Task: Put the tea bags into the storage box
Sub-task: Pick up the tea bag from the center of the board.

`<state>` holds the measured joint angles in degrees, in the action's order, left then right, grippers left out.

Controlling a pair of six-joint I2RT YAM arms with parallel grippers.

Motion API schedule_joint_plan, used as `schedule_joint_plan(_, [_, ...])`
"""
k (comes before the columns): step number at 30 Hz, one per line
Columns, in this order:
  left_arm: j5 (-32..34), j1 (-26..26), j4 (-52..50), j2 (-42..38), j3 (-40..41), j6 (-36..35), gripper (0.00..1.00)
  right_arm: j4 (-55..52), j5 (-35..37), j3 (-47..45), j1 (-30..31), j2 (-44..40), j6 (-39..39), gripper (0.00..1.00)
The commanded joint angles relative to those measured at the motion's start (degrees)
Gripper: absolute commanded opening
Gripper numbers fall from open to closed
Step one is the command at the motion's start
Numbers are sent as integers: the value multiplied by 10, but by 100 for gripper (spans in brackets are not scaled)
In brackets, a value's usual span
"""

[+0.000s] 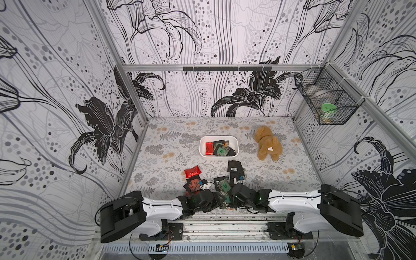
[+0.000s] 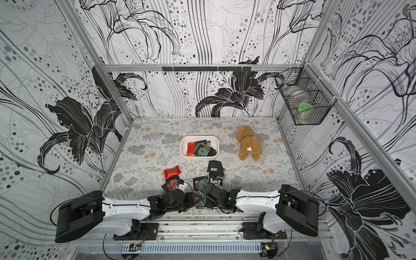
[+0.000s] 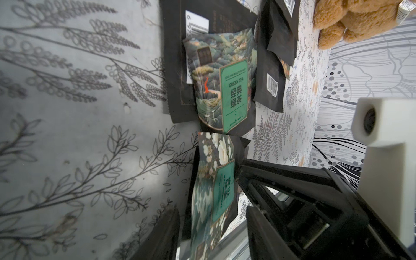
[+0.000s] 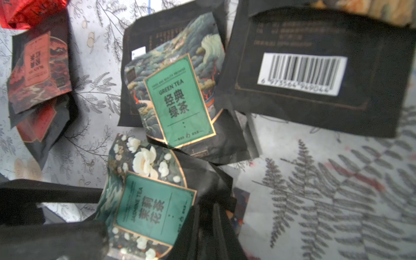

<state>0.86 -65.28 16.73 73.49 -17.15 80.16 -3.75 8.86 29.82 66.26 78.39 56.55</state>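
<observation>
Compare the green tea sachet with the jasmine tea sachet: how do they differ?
The green tea sachet shows hills and trees; the jasmine tea sachet shows white flowers. The green tea sachet lies flat on a black sachet; the jasmine tea sachet is creased and bent. Both carry a green, gold-edged label on dark foil.

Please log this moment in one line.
right gripper: around jasmine sachet | left gripper: open near it | storage box: partly filled
</observation>
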Motion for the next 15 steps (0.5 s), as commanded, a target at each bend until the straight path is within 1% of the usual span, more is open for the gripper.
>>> schedule_joint_plan(1, [9, -4, 0, -23, -3, -2, 52, -17, 10, 0, 3, 12, 3, 17])
schedule_joint_plan(4, [24, -4, -19, -44, -3, -3, 51, -13, 9, 0, 3, 13, 3, 17])
schedule_joint_plan(8, [29, -3, 7, -59, 13, 9, 51, -12, 10, 4, 2, 19, 2, 17])
schedule_joint_plan(11, [19, -4, 38, -55, 20, 12, 51, -10, 8, 6, 4, 21, -1, 17])
schedule_joint_plan(15, [6, -4, 57, -26, 11, 13, 50, -10, 9, 5, 4, 21, 0, 17])
